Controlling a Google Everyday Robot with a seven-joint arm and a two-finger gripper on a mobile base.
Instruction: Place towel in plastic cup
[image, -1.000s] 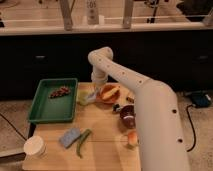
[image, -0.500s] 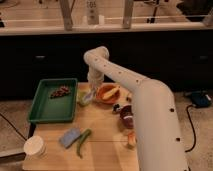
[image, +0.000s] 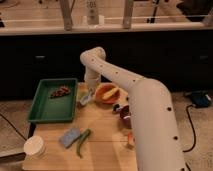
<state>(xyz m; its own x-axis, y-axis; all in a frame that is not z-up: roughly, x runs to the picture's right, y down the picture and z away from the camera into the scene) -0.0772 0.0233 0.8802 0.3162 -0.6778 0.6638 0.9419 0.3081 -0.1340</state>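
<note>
Surface: a pale wooden tabletop (image: 105, 152), small and crowded, seen from its front edge.
Room: a dark cabinet front (image: 45, 60) runs behind the tabletop, with a light ledge (image: 40, 29) and upright posts above it. The floor (image: 197, 147) is speckled, and a black cable (image: 191, 125) trails across it on the right.
Arm: one white arm (image: 145, 105). It rises from the near right, bends at the back and drops toward the tabletop's rear.
Gripper: the gripper (image: 87, 96) is low over the tabletop, between the tray and the bowl.
Grip: cannot tell from here whether it is spread or pinching anything.
Under the gripper: one small pale object (image: 83, 100); I cannot tell what it is.
Towel: one blue-grey folded towel (image: 70, 136) lies flat near the front, well apart from the gripper.
Cups: one white cup (image: 34, 147), upright at the front left corner, near the towel but not touching it.
Trays: one green tray (image: 50, 109) on the left side, holding a small heap of brown bits (image: 60, 92).
Bowls: one orange bowl (image: 106, 93) at the rear, just right of the gripper.
Green pods: one green pod (image: 83, 141), just beside the towel on its right.
Red items: a reddish cluster (image: 125, 115) against the arm and partly hidden by it; count unclear.
</note>
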